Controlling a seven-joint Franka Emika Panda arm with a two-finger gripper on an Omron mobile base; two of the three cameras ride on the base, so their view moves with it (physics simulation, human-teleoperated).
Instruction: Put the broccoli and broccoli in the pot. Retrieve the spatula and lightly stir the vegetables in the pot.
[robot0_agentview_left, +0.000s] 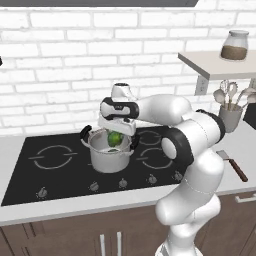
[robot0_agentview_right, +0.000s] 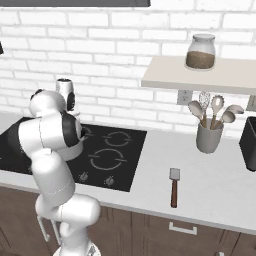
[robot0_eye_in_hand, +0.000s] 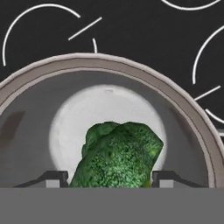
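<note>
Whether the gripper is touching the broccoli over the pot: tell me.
Touching. In the hand view the broccoli sits between both fingertips of the gripper, no gap either side, above the pot.

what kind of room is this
A kitchen, rendered rather than real: a black cooktop set in a grey counter, a steel pot on it, and a cup of utensils by a white brick wall.
</note>
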